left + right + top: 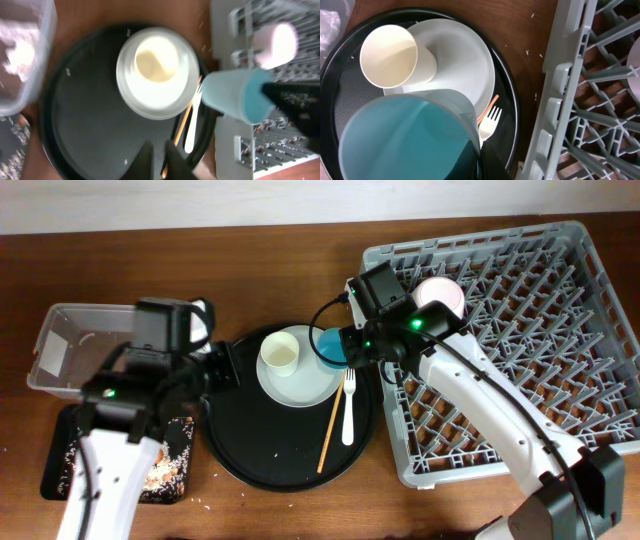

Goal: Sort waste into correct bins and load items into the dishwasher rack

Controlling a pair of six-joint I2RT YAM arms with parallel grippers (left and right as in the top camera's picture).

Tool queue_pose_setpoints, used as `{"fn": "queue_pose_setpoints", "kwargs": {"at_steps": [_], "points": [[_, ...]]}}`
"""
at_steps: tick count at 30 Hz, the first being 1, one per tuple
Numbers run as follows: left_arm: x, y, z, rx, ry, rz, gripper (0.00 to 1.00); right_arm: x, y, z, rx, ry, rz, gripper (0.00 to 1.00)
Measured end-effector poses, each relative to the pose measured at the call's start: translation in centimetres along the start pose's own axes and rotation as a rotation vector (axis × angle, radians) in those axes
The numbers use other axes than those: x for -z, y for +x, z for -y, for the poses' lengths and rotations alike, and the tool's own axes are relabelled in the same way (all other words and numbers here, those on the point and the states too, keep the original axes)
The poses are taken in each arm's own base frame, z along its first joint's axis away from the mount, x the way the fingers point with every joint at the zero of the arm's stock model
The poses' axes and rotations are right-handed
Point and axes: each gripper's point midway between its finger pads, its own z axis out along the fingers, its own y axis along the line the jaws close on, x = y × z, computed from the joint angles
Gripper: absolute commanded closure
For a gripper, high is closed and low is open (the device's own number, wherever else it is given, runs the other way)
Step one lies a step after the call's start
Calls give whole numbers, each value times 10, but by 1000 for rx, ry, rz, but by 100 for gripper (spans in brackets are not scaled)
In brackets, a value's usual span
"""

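The right end effector [348, 348] is clenched on the light blue cup [405, 135] and grips it at the rim. The cup is lifted over the right edge of the round black tray [250, 445], between the pale plate [310, 388] and the left wall of the grey dishwasher rack [540, 360]. It touches none of them. In the right wrist view its teal inside fills the lower left, and one dark finger sits against the rim.

The left end effector [160, 160] hangs over the left part of the round tray. Its two fingers stand close together with only a narrow gap, and nothing is between them, so it is still closing and empty.

On the round tray the plate lies in the upper right part, and the cream cup [280, 356] stands upright on it, toward its left side. The white fork [348, 415] lies just beside the plate at the right, with its tines up toward the cup in the grip. The thin wooden chopstick [328, 430] lies left of the fork, a little slanted, with its upper end near the plate rim.

In the rack one pale pink bowl [440, 292] sits near the top left corner.

At the far left of the desk [300, 250] stands the clear plastic tub [60, 330]. Some white crumpled material is inside, too blurred to name. Below it lies the shallow black tray [60, 475], with loose rice [178, 450] scattered at its right end.
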Motion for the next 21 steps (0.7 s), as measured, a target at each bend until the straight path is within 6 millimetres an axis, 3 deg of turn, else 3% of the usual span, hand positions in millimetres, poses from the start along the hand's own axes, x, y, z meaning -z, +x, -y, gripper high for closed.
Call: {"fn": "queue_pose_setpoints", "kwargs": {"at_steps": [2,3,5,8,11,14,16,17,18,21], "points": [[-42,17,-2,71,7,-59,60,0,1,-2,-4,-12,-4,96],[-58,12,17,61,93,-39,58,0,1,-4,-4,-22,-7,96],[-69,23,51,9,188,-67,56,0,1,-5,-4,-27,-7,96],[-100,37,67,-24,187,-121,52,0,2,-5,-4,-29,-9,96],[-129,34,66,-3,180,-137,53,0,1,2,-10,1,-5,96],[-130,28,59,-4,153,-112,50,0,1,0,-9,-11,-4,96],[-114,12,49,10,140,-54,50,-2,-2,-4,-16,-28,3,96],[-88,-5,27,48,103,16,50,-6,-1,-4,-24,-30,-7,96],[-79,-11,19,62,80,42,50,-14,-1,-4,-26,-31,-15,96],[-73,-14,-18,101,-26,44,49,-50,4,-2,-31,-20,-70,96]]}}
